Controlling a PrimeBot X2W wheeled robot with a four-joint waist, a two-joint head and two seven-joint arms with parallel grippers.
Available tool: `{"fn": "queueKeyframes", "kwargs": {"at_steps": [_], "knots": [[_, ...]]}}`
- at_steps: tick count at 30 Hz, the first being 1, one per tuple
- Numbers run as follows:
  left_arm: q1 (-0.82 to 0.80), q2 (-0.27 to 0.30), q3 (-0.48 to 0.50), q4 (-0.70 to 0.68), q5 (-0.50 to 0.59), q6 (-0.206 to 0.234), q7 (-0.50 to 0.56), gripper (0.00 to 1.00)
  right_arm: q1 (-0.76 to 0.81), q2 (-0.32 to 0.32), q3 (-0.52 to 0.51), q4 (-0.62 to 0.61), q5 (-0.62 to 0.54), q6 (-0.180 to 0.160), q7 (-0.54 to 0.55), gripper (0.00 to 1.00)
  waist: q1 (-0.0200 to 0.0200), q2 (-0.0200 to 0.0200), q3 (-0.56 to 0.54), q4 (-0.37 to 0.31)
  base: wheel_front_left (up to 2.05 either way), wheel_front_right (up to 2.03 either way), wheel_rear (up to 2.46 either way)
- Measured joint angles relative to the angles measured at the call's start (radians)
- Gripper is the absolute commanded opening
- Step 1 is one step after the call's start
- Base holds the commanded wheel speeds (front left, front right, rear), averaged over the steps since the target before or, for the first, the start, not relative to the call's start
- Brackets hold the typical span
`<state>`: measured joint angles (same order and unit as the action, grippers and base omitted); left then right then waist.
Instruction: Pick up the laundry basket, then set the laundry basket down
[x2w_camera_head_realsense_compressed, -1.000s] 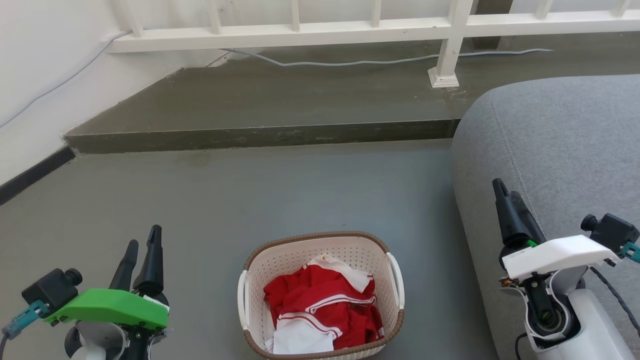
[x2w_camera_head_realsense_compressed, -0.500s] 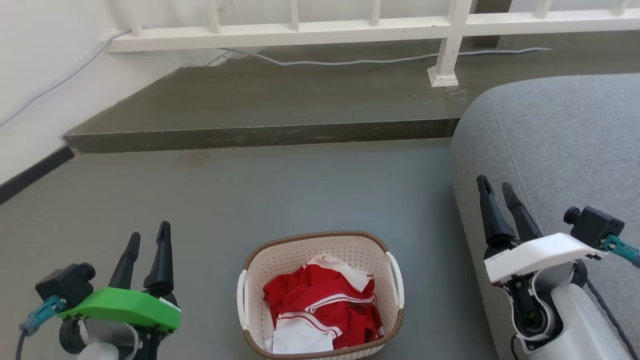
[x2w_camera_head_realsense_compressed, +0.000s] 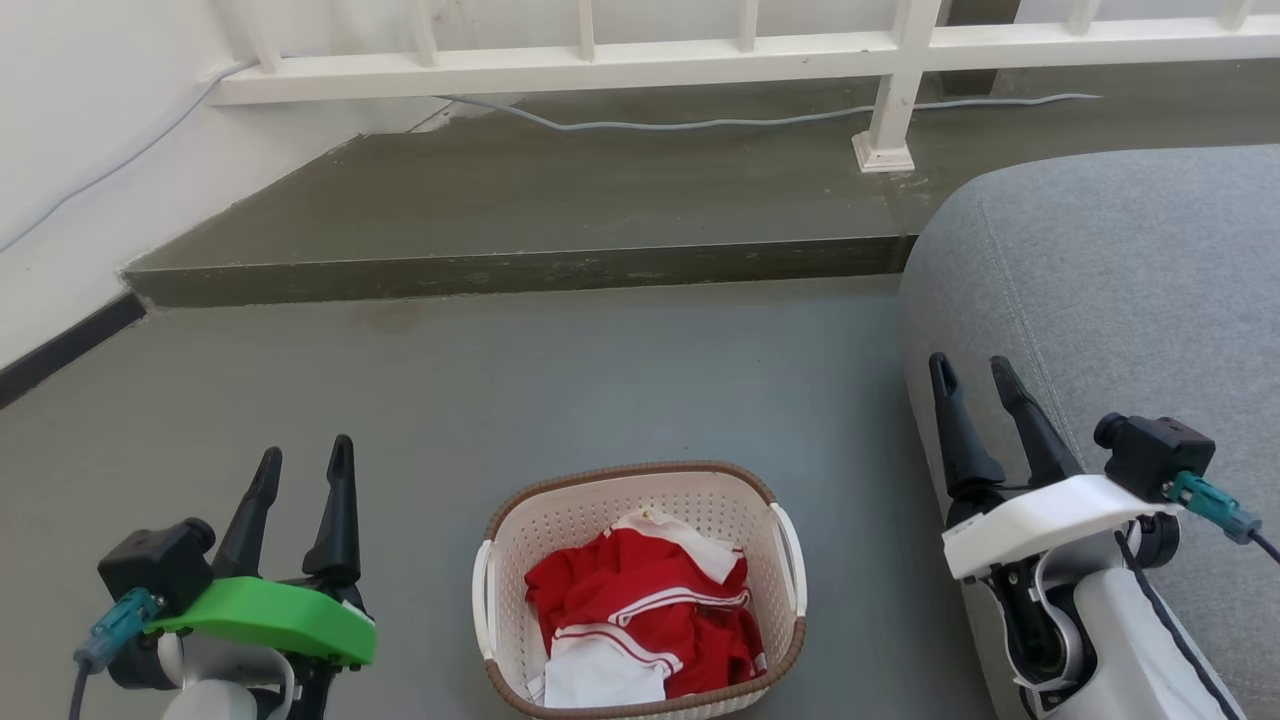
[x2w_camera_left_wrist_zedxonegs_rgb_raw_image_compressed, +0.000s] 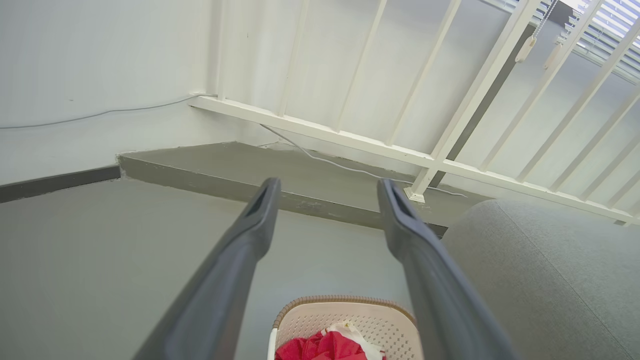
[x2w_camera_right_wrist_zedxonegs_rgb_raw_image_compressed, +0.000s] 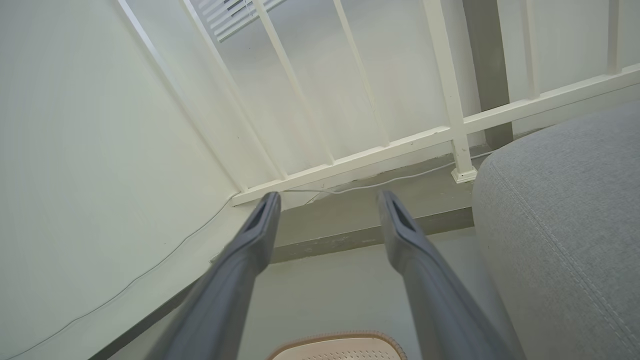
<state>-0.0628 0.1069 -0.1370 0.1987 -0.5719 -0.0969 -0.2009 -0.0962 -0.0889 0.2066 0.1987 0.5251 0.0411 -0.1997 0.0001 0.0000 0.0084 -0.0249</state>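
On grey floor (x2w_camera_head_realsense_compressed: 600, 380) — perforated cream, brown-rimmed laundry basket (x2w_camera_head_realsense_compressed: 630, 468), rounded-rectangular; left tool (x2w_camera_head_realsense_compressed: 306, 450), right tool (x2w_camera_head_realsense_compressed: 969, 362) both spread, empty.

The laundry basket (x2w_camera_head_realsense_compressed: 600, 512) is matt perforated plastic; the sofa (x2w_camera_head_realsense_compressed: 1100, 270), woven cloth.

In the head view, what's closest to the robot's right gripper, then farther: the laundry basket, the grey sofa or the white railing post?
From the right gripper:
1. grey sofa, just beside it on its right.
2. laundry basket, on the floor to its left.
3. white railing post, far back on the step.
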Motion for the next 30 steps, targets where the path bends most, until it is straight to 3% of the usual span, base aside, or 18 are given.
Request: {"fn": "queueKeyframes", "kwargs": {"at_steps": [14, 30], "knots": [[0.0, -0.001, -0.013, -0.012, 0.182, -0.005, -0.048, 1.0, -0.011, 0.001, 0.034, -0.013, -0.186, -0.008, -0.051, 1.0, 0.0, 0.0, 0.0, -0.005, 0.0, 0.0, 0.0], [0.0, -0.021, 0.006, -0.01, 0.211, -0.018, -0.051, 1.0, -0.016, 0.012, 0.017, -0.003, -0.21, -0.009, -0.051, 1.0, 0.0, 0.0, 0.002, -0.005, 0.0, 0.0, 0.0]]}}
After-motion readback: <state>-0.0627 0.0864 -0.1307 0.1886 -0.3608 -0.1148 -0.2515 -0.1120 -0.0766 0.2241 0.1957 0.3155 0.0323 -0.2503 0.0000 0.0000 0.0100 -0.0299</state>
